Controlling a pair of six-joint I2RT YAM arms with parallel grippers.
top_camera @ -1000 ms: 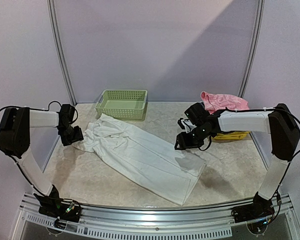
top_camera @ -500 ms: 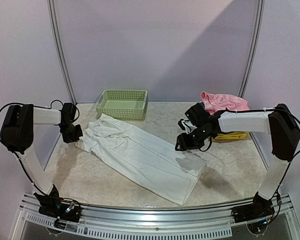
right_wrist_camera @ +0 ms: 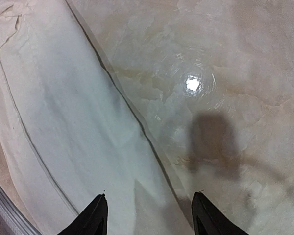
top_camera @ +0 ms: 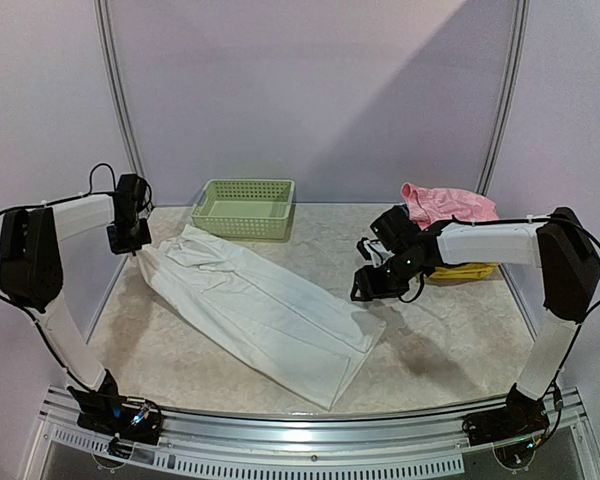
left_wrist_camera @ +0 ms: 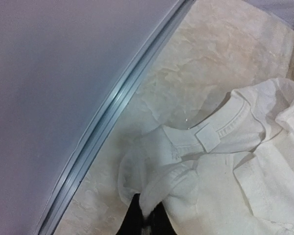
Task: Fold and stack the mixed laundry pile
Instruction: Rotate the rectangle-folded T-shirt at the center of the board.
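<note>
Left gripper (top_camera: 132, 245): clamped tight on the collar-looking end of the white garment (top_camera: 260, 310), over by the left wall
Right gripper (top_camera: 365, 287): fingers apart, nothing in them, hovering just above the table (top_camera: 450, 330) near the garment's edge
White garment: stretched diagonally across the table, pretty flat
Pink piece (top_camera: 445, 203): bunched up back right, behind the right arm
Basket (top_camera: 243, 208): at the back, just beyond the white garment

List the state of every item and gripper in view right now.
white garment: spread out unfolded, one end pinched by the left gripper.
pink garment: crumpled, not folded.
yellow clothes: folded, partly hidden.
basket: upright, empty.
left gripper: shut on the white garment.
right gripper: open, holding nothing.
</note>
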